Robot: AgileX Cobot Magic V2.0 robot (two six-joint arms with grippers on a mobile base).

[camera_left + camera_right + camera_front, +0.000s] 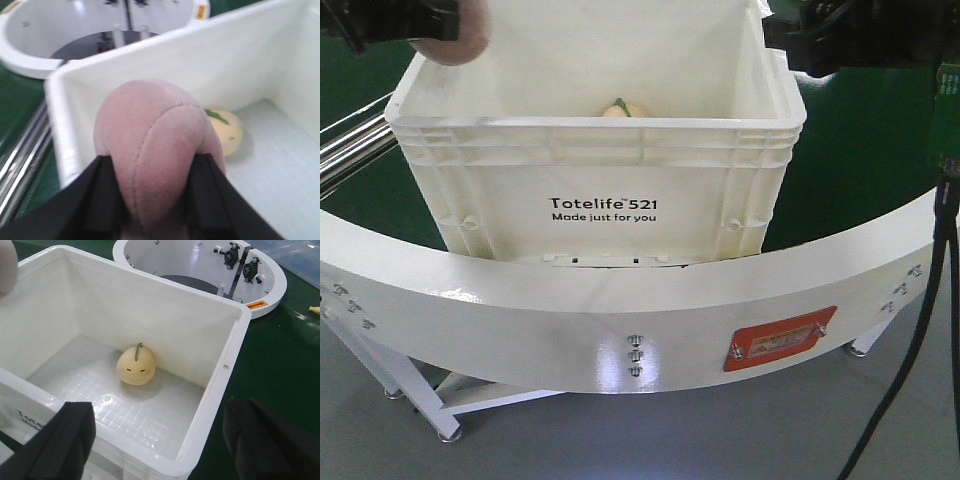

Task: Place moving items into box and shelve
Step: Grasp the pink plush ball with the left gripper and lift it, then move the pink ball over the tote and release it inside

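Green tabletop (860, 150), white curved frame (570, 320) in front, cream box (500, 200) standing square behind it with its print facing me.

Obs: yellow toy (136, 366) lies on the box floor, close to one long wall, stitched smile turned toward the right wrist camera. Counted as in.

Obs: pink toy (155, 145) is off the table, clamped between the two black fingers of the left gripper (152, 167). The pads press in deep on both sides and the fabric bulges past them. It hangs high over the box's left end, near a corner. In the front view it sits about over the rim line (cannot tell whether it is wholly inside that line).

Obs: right gripper (160, 412) is spread wide and holds nothing, hovering above the right rim.

Risks, my judgement:
1. Letting go this near the corner, the toy could strike the ribbed rim and bounce outward, onto the tabletop or toward the metal rails (350, 140) at left. Cause: too little margin inboard.
2. Round and springy, so a drop from this height may rebound. The walls are tall, so it is likely contained.
3. Plush squeezed this deeply may cling to one pad on opening and swing off sideways.
4. Lowering first would help, but the fingers could clip the wall.
5. Shelving is not begun. A lopsided lift would tip the box and spill both toys.
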